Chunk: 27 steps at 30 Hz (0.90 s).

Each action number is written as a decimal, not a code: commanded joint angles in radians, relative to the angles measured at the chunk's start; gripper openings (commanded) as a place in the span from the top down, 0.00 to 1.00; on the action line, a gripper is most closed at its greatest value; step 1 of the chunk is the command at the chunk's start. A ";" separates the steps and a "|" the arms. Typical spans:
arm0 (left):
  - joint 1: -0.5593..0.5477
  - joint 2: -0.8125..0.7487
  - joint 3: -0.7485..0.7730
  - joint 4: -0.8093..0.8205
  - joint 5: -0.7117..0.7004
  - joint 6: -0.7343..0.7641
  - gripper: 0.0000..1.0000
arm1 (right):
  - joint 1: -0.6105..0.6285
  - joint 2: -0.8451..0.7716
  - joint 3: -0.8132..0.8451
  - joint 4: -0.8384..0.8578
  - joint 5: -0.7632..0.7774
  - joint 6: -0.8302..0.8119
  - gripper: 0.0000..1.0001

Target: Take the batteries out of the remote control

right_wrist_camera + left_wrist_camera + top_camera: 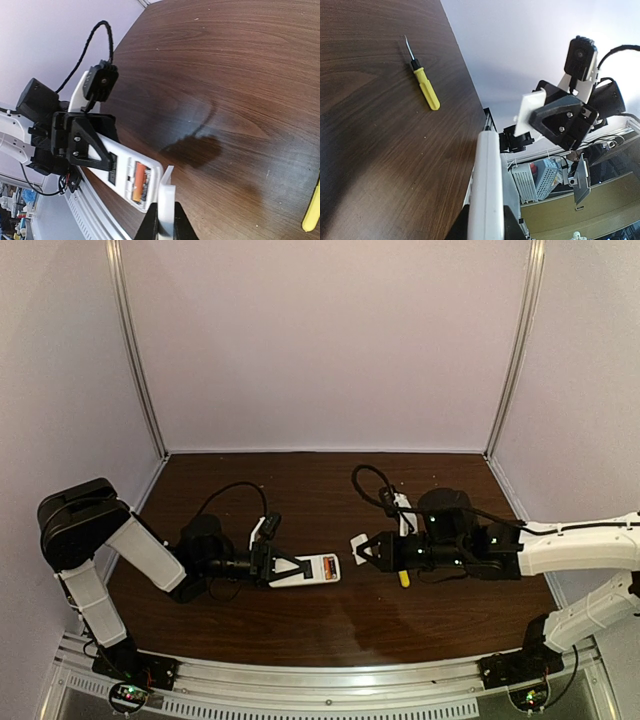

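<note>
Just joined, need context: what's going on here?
The left gripper holds the remote control by one end. The right gripper is shut on the small white cover, held clear of the remote. An orange battery sits exposed in the remote, not yet removed. A yellow screwdriver lies on the table.

White remote (314, 569) — open bay, orange-toned batteries (139, 181) inside

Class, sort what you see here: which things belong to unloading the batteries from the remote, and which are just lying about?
Belongs to the job:
remote control, gripped by the left pincer
orange battery in its open compartment
white cover piece, gripped by the right pincer

Lying about:
yellow-handled screwdriver on the table
</note>
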<state>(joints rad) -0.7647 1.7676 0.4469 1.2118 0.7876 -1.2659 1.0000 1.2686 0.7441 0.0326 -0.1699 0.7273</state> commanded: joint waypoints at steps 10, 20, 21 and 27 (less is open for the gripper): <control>0.014 -0.007 -0.003 0.062 0.003 0.022 1.00 | -0.125 0.107 -0.069 0.123 -0.072 -0.001 0.90; 0.020 -0.007 -0.002 0.043 0.000 0.037 1.00 | -0.219 0.309 -0.007 0.215 -0.239 0.002 0.89; 0.021 -0.007 -0.002 0.042 -0.001 0.038 1.00 | -0.227 0.331 -0.001 0.222 -0.249 0.001 0.88; 0.024 -0.008 -0.002 0.037 -0.001 0.042 1.00 | -0.268 0.431 0.022 0.271 -0.333 0.007 0.85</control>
<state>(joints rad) -0.7521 1.7676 0.4469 1.2060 0.7856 -1.2469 0.7544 1.6577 0.7391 0.2520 -0.4309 0.7326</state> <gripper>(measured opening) 0.177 0.141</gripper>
